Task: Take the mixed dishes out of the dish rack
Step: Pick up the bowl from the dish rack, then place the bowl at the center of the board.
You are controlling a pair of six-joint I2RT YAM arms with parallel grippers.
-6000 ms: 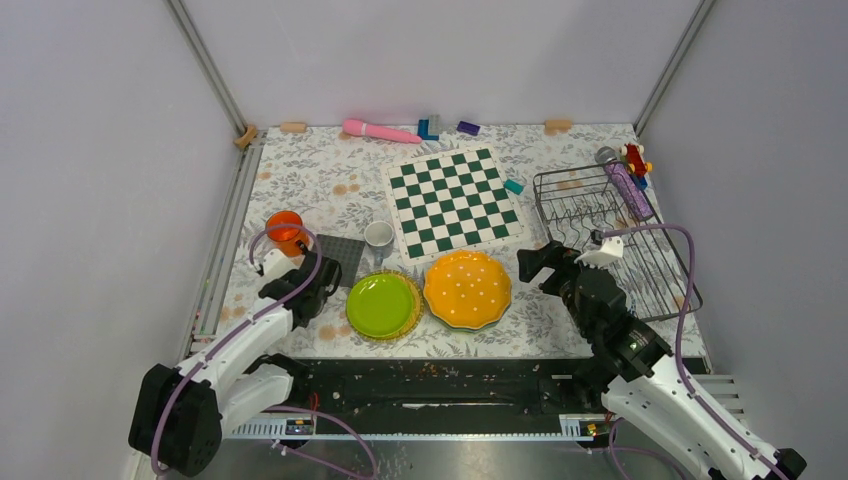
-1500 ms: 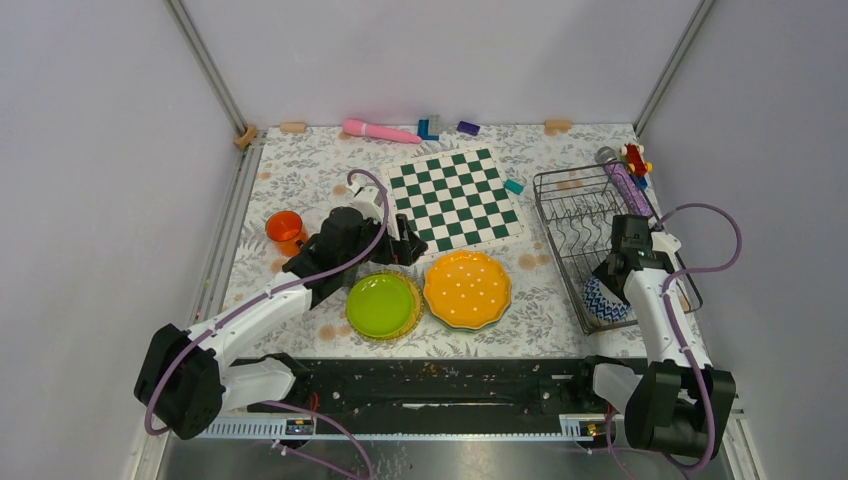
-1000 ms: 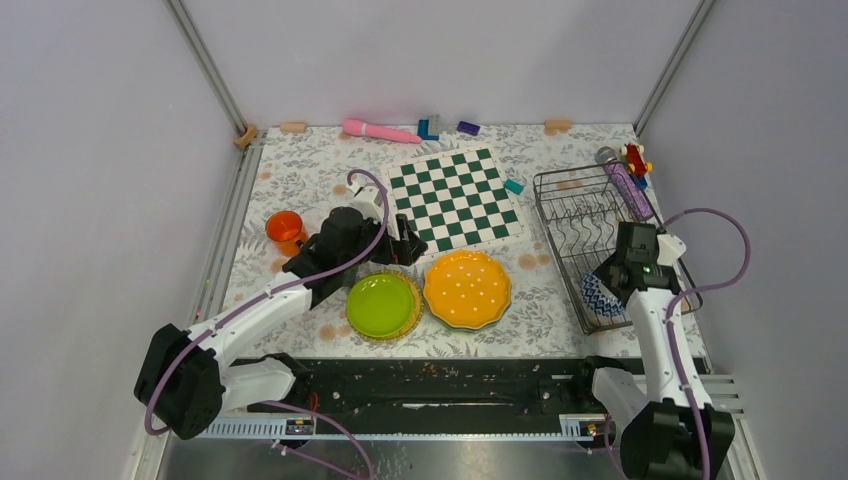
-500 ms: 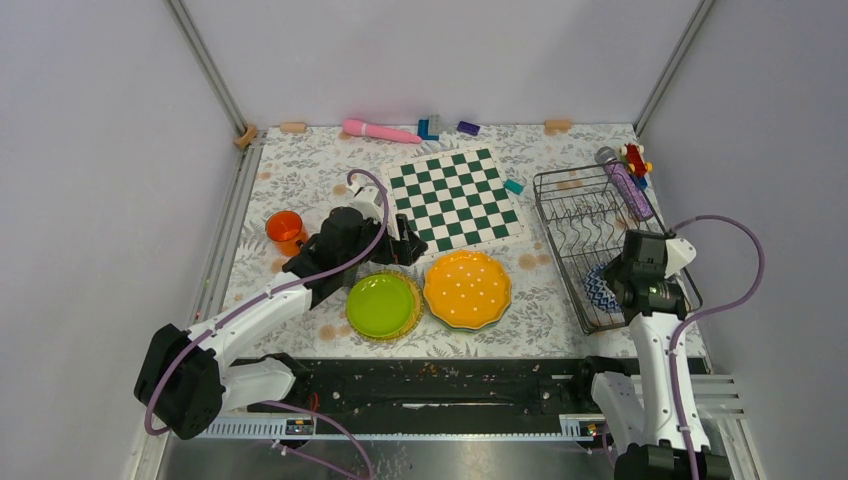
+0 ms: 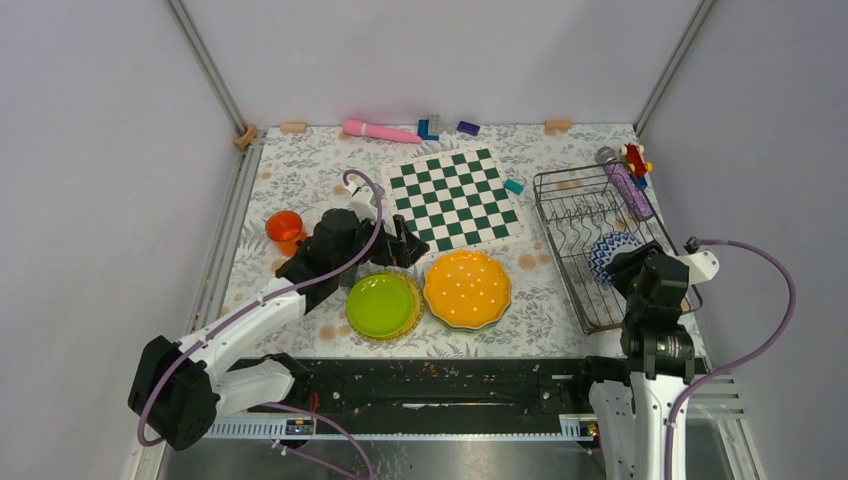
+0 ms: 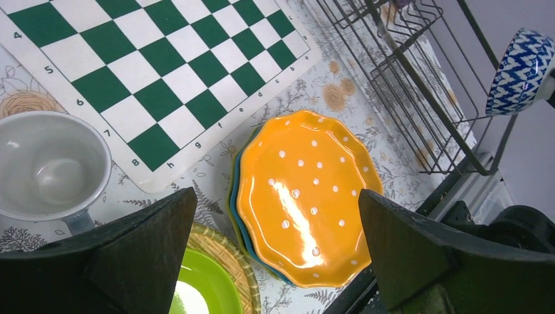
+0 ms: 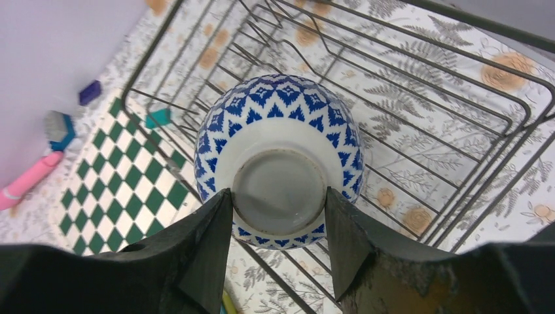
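The dark wire dish rack (image 5: pixel 546 212) stands at the right, and no dish rests in it. My right gripper (image 5: pixel 624 262) is shut on the foot of a blue-and-white patterned bowl (image 5: pixel 609 250), which hangs above the rack floor. From the right wrist, the bowl (image 7: pixel 278 131) shows its underside between my fingers (image 7: pixel 209 242). My left gripper (image 5: pixel 405 240) hovers open over the table. Below it sits an orange dotted plate (image 6: pixel 307 196) stacked on a teal plate (image 6: pixel 233 190). Next to them are a lime-green plate (image 5: pixel 381 305), a white cup (image 6: pixel 49 170) and an orange cup (image 5: pixel 284 228).
The green-and-white chessboard (image 5: pixel 455 198) lies mid-table. A pink wand (image 5: pixel 380 131) and small blocks (image 5: pixel 428 128) line the back edge. A purple tube (image 5: pixel 628 190) leans on the rack's far side beside a red toy (image 5: pixel 634 157). Frame posts rise at both back corners.
My right arm has lifted the patterned bowl out of the rack's near corner and tipped it up. The left arm has risen, moved across and opened its gripper.
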